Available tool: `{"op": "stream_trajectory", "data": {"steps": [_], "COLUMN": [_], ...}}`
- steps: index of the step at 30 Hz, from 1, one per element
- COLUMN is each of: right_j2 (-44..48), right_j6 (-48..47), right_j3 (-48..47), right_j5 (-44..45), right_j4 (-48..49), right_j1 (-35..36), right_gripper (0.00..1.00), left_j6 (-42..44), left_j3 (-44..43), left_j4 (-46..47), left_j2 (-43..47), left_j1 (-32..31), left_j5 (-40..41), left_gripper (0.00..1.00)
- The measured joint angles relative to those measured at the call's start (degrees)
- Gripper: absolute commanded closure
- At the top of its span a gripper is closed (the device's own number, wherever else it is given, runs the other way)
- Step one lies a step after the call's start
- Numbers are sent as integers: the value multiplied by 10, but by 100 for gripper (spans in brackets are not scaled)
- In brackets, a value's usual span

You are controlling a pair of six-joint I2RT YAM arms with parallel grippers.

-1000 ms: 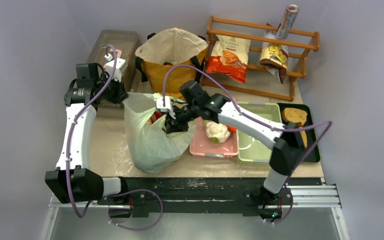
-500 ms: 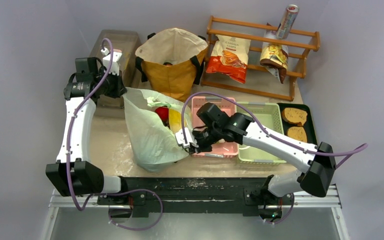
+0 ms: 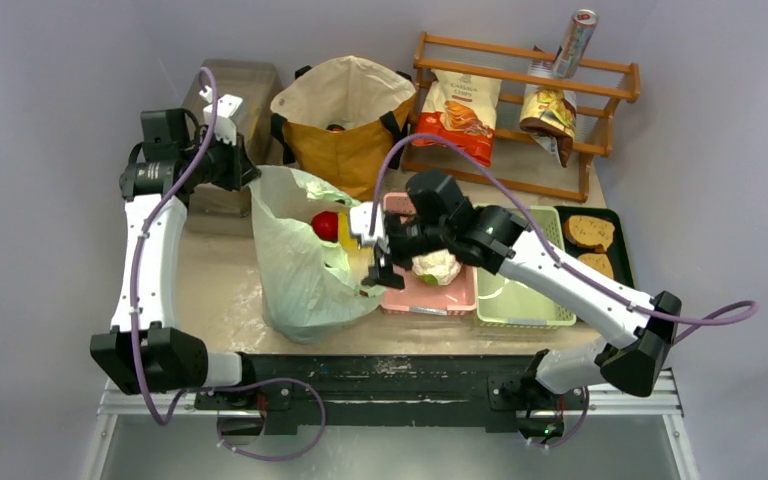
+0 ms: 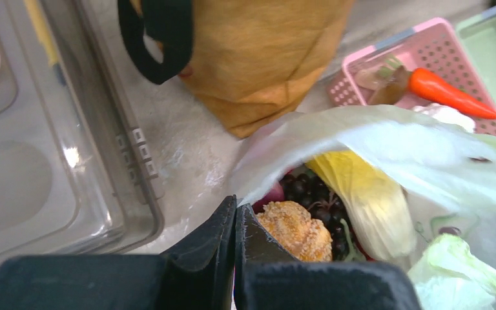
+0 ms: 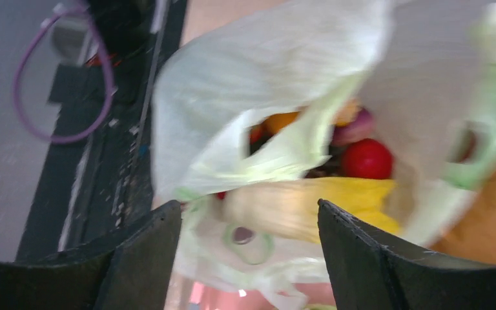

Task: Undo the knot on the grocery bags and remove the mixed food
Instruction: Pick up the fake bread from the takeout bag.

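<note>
– Grey walls are boxing in your beige desk [image 3: 215, 290], and the green plastic bag [image 3: 295, 275] is slumping near its front edge, left of middle. Your left jaws are pressing together on the bag's rim and holding it up toward the left edge, so the mouth is gaping.

– No knot is showing; as far as I can judge, you are looking at an open neck. Your right jaws are standing spread and empty, hovering at the mouth's right side and pointing in at the mixed food [image 5: 323, 194].

– That is why you are holding the rim high: it is giving you a way to the red fruit [image 3: 326, 225], the yellow cabbage [image 4: 361, 194] and the dark grapes [image 4: 300, 187].

– Mind the loose fold of film [image 5: 278, 158] draping across the opening; it is likely getting pinched with whatever you are reaching for.

– Your pink basket [image 3: 430, 298] is sitting just beside the bag's right side, carrying a cauliflower [image 3: 435, 265] and a carrot [image 4: 452, 93]. Your brown tote [image 3: 345, 135] is standing at the back edge, apart from both arms.
</note>
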State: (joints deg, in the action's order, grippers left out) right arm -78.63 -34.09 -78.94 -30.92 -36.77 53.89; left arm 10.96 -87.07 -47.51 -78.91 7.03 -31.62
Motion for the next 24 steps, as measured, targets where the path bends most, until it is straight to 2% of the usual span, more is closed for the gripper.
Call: {"op": "stream_trajectory", "data": {"steps": [4, 7, 11, 16, 22, 23, 24], "right_j2": [-9, -23, -52, -130, -106, -99, -97], "right_j6": [95, 146, 180, 205, 192, 183, 175], "right_j3": [-44, -55, -56, -86, -27, -21, -21], "right_j5": [18, 71, 122, 93, 43, 51, 63], "right_j4": [80, 139, 175, 177, 181, 183, 186], "right_j1": [-62, -93, -96, -94, -91, -87, -82], "right_gripper": [22, 13, 7, 1, 1, 3, 9], "left_j6": [6, 6, 10, 17, 17, 17, 18], "left_j3": [15, 24, 31, 47, 47, 47, 47], "left_j4": [1, 0, -6, -14, -14, -14, -14], "left_j2": [57, 107, 147, 153, 132, 128, 125], "left_j1": [1, 1, 1, 1, 1, 1, 1], "left_j5": [-53, -81, -101, -103, -94, -95, -96], "left_gripper": [100, 100, 100, 100, 100, 100, 100]}}
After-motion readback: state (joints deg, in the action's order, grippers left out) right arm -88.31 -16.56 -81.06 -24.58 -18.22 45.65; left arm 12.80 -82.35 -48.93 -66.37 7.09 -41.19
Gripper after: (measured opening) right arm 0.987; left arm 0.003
